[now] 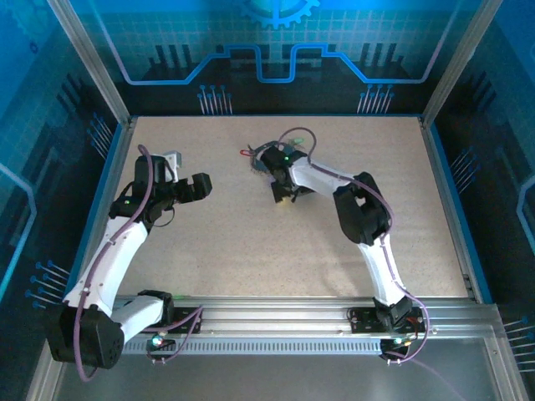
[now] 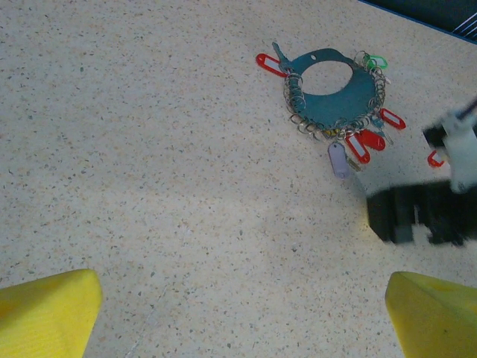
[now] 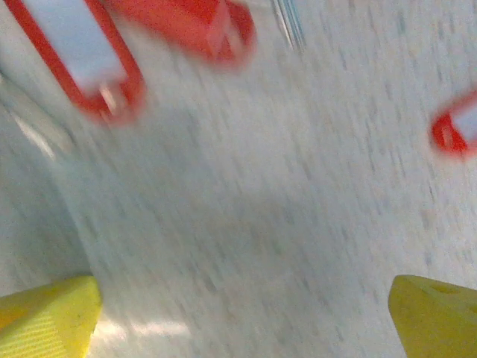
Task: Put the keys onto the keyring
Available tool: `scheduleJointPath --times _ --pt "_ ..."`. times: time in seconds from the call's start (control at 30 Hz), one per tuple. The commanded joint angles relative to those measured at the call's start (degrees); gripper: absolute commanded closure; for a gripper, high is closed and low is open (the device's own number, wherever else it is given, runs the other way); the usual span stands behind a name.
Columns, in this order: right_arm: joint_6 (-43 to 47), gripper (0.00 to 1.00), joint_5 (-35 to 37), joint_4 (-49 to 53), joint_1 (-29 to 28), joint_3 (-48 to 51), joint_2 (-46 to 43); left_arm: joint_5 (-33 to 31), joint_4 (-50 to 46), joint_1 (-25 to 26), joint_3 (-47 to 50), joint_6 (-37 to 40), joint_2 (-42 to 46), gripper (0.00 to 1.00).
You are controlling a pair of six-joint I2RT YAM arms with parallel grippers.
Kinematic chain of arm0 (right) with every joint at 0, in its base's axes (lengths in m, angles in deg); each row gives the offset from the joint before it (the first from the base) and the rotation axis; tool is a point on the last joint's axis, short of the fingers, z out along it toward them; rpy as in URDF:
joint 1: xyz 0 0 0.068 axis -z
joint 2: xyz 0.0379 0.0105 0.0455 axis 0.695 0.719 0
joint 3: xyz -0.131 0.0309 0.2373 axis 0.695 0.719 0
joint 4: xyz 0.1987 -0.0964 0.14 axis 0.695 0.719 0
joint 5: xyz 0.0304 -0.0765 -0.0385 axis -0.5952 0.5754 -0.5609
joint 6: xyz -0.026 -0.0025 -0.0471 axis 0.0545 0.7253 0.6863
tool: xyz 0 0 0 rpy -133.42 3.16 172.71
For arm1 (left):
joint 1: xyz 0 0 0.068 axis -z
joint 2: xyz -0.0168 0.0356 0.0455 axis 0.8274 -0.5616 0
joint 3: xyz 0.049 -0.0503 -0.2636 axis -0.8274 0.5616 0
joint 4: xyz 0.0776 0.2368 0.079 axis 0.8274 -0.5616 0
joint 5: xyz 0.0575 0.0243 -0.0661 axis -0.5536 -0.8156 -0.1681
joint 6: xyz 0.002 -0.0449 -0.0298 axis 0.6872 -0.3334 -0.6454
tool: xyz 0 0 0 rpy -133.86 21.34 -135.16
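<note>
On a speckled beige table (image 1: pixel 251 251), the keyring (image 2: pixel 339 104), hung with red, purple and green tags, is seen at one o'clock, well apart from the left gripper (image 2: pixel 242 313), whose jaws are spread wide. The right gripper (image 3: pixel 242 313) is likewise spread wide, with blurred red key tags (image 3: pixel 74 52) at eleven o'clock.

The top view looks steeply down from above and behind the arm bases (image 1: pixel 155 311), far enough back to take in the whole table (image 1: pixel 209 251). The left wrist camera hangs at middling height, tilted forward past the left gripper (image 2: pixel 238 321) toward the keyring (image 2: pixel 335 110), which the top view shares. The right wrist camera sits very close over the tabletop and is blurred. There the right gripper (image 3: pixel 238 321) frames red tags (image 3: pixel 74 52) that the left wrist view also catches.
</note>
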Motion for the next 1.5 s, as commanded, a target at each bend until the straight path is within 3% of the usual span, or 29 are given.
scheduleJointPath --times 0.0,0.2,0.3,0.37,0.47,0.63,0.8,1.13,1.23,1.37,1.47 --pt "-0.5 0.0 0.5 -0.7 0.6 9.4 -7.3 0.6 1.9 0.2 1.4 -0.8 1.0 0.01" --pt "-0.2 0.0 -0.9 -1.8 3.7 21.3 -17.9 2.1 3.5 0.2 2.3 -2.1 1.0 0.01" --pt "2.9 0.0 -8.3 -5.1 3.8 21.8 -22.1 2.8 3.9 0.2 2.2 -2.3 0.6 0.01" --pt "3.8 0.0 -15.5 -8.2 3.1 19.1 -23.0 2.8 4.0 0.2 2.6 -2.8 0.3 0.01" --pt "2.3 0.0 -20.1 -12.1 2.6 12.9 -19.6 3.4 4.0 0.2 2.2 -2.6 0.1 0.01" --pt "-2.4 0.22 -29.5 -15.5 3.1 -0.7 -8.1 2.2 3.8 0.2 2.7 -2.4 1.3 0.01" --pt "-2.1 0.41 -17.8 -7.4 2.0 -15.4 4.1 1.1 3.7 0.2 2.9 -2.0 2.1 0.01" --pt "0.7 0.78 -20.7 -6.1 0.0 -17.7 10.7 0.8 3.8 0.2 2.8 -1.8 2.0 0.01" --pt "1.4 0.78 -19.6 -4.8 -0.5 -19.0 10.4 1.1 3.9 0.2 2.8 -2.0 1.8 0.01" --pt "1.6 0.69 -19.5 -3.8 -0.6 -19.7 9.7 0.7 3.7 0.2 2.9 -2.3 2.1 0.01" --pt "2.4 0.67 -21.1 -5.6 -0.8 -19.5 9.5 0.7 4.2 0.2 3.0 -2.2 2.5 0.01"
